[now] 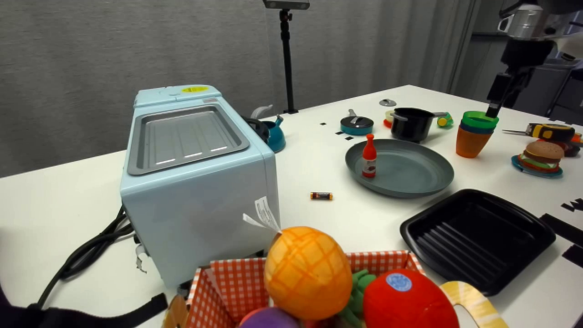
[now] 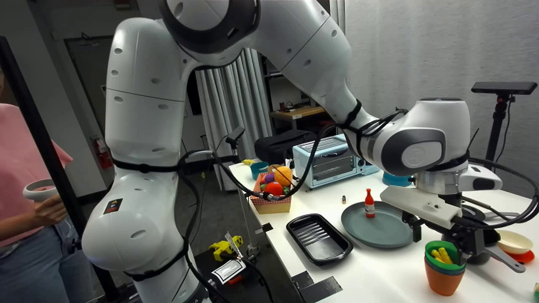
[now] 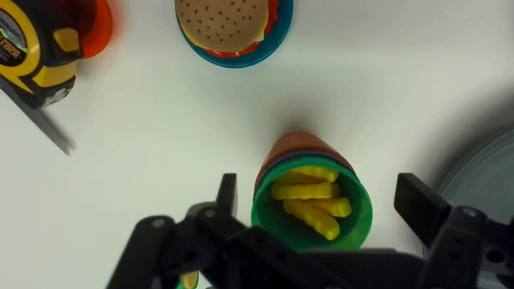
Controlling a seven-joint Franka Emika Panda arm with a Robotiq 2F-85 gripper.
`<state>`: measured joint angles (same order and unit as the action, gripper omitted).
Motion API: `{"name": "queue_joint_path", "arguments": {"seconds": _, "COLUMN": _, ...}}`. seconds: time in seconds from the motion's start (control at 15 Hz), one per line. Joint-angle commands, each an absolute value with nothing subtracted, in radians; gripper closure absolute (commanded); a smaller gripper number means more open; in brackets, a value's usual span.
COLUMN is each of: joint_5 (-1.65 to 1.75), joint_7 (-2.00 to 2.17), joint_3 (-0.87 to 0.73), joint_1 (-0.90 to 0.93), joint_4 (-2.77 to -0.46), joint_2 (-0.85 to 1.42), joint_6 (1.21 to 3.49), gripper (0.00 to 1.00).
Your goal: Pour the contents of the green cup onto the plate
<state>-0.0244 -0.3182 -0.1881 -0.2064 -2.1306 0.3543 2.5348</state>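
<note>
Nothing poured yet, I'd say — the yellow fries (image 3: pixel 305 191) sit in the green cup (image 1: pixel 477 120), topmost of what looks like a nested stack (image 1: pixel 472 143), upright on the counter (image 1: pixel 309 155) near the plate (image 1: pixel 410 171) but not touching it. The plate bears a red bottle (image 1: pixel 369 159) and no fries that I can make out. The pincer (image 3: pixel 318 193) is spread wide, straddling the cup in the wrist view and holding nothing — grasp, lift, carry and tip all look left to do.

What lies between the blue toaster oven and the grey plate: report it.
A battery lies on the table between the toaster oven and the plate; both exterior views show it.
</note>
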Motion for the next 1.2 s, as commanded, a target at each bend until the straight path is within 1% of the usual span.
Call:
{"name": "queue_joint_path", "arguments": {"seconds": 0.0, "joint_5": 0.001, "joint_7": -0.338, "joint_3": -0.165, "joint_1": -0.241, "joint_4": -2.047, "joint_2": 0.434, "joint_6": 2.507, "gripper": 0.0}}
{"name": "queue_joint_path", "arguments": {"seconds": 0.67, "joint_5": 0.034, "joint_7": -0.354, "joint_3": -0.129, "joint_1": -0.256, "joint_4": -1.93, "joint_2": 0.56, "joint_6": 2.476, "gripper": 0.0}}
{"name": "queue_joint_path", "arguments": {"seconds": 0.73, "joint_5": 0.034, "joint_7": -0.353, "joint_3": -0.127, "joint_1": -0.256, "joint_4": -1.919, "joint_2": 0.568, "joint_6": 2.474, "gripper": 0.25}}
{"name": "queue_joint_path", "arguments": {"seconds": 0.8, "joint_5": 0.034, "joint_7": -0.351, "joint_3": -0.125, "joint_1": -0.256, "joint_4": -1.91, "joint_2": 0.574, "joint_6": 2.47, "gripper": 0.28}}
{"name": "queue_joint_path", "arguments": {"seconds": 0.93, "joint_5": 0.034, "joint_7": -0.351, "joint_3": -0.123, "joint_1": -0.258, "joint_4": -1.891, "joint_2": 0.58, "joint_6": 2.458, "gripper": 0.4}}
{"name": "queue_joint_path", "arguments": {"seconds": 1.13, "joint_5": 0.051, "joint_7": -0.333, "joint_3": -0.133, "joint_1": -0.244, "joint_4": -1.877, "joint_2": 0.584, "joint_6": 2.44, "gripper": 0.4}}
